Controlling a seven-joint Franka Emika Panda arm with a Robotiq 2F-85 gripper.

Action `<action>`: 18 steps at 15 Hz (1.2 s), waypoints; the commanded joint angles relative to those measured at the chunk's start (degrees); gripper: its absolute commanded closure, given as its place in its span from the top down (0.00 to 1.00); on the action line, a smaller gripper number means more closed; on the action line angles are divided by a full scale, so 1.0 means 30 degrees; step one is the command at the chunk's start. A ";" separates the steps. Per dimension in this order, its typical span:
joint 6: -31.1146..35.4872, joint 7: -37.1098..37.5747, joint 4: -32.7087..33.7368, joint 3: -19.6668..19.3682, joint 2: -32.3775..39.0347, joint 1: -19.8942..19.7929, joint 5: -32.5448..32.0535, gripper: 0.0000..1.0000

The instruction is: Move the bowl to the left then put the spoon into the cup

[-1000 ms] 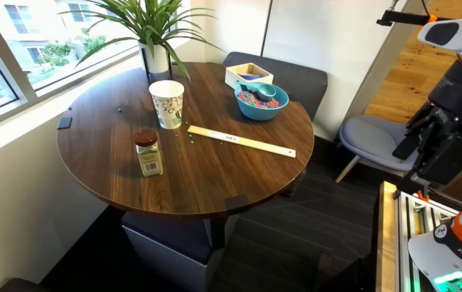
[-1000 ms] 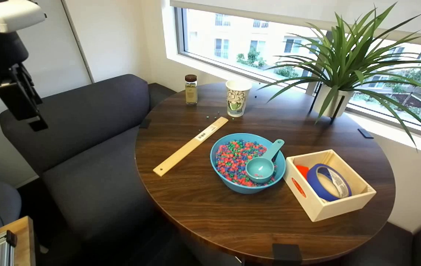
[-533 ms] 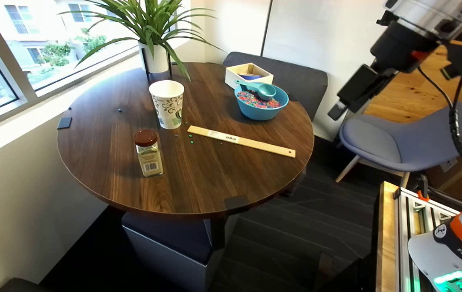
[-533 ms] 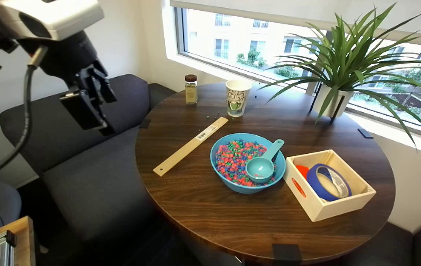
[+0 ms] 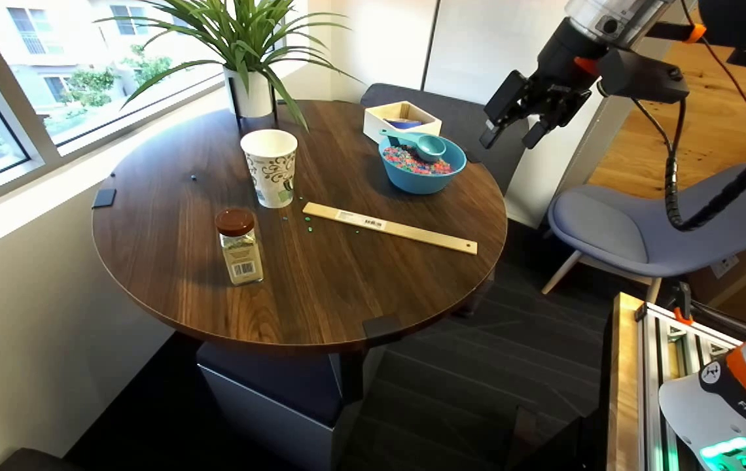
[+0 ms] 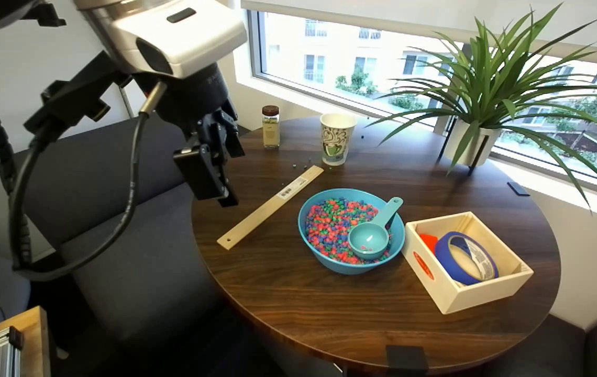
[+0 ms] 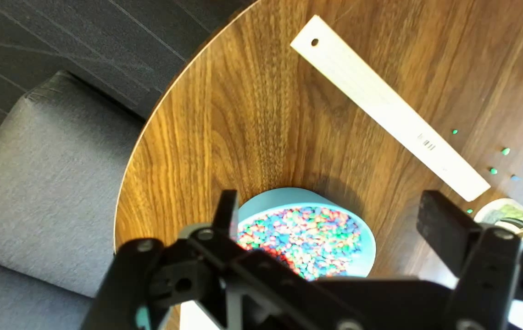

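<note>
Claw (image 5: 510,139): I have it wide apart.
Bowl (image 6: 348,268): on table (image 6: 309,314), with spoon (image 6: 369,240) inside.
Box (image 6: 482,294): just beside the bowl.
Strip (image 6: 271,207): its one end just beside the cup (image 6: 336,140).
Jar (image 6: 271,132): near cup.

In an exterior view, upper right: leafy plant (image 6: 487,97) in the way | upper middle: jar (image 6: 271,130) and cup (image 6: 337,141) stand up, gap between | middle: spoon (image 6: 368,240) pokes its handle over the rim of the bowl (image 6: 343,268) | lower right: box (image 6: 482,294) just beside the bowl, tight | left of middle: flat stick (image 6: 269,208), easy to pass over | bottom: table (image 6: 309,314), wide room
</note>
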 commanded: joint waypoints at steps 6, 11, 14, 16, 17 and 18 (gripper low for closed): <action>0.1166 0.5804 0.0128 -0.0848 0.2987 -0.1452 -0.1857 1.00; 0.1812 0.9559 0.1718 -0.2239 0.6266 -0.1166 -0.1113 1.00; 0.2193 1.1329 0.2454 -0.2870 0.6927 -0.0362 0.0481 1.00; 0.2493 1.2297 0.2764 -0.3130 0.7123 0.0016 0.1270 1.00; 0.2605 1.2633 0.2839 -0.3226 0.7186 0.0178 0.1556 0.93; 0.2718 1.3001 0.2759 -0.3285 0.7145 0.0272 0.1503 0.88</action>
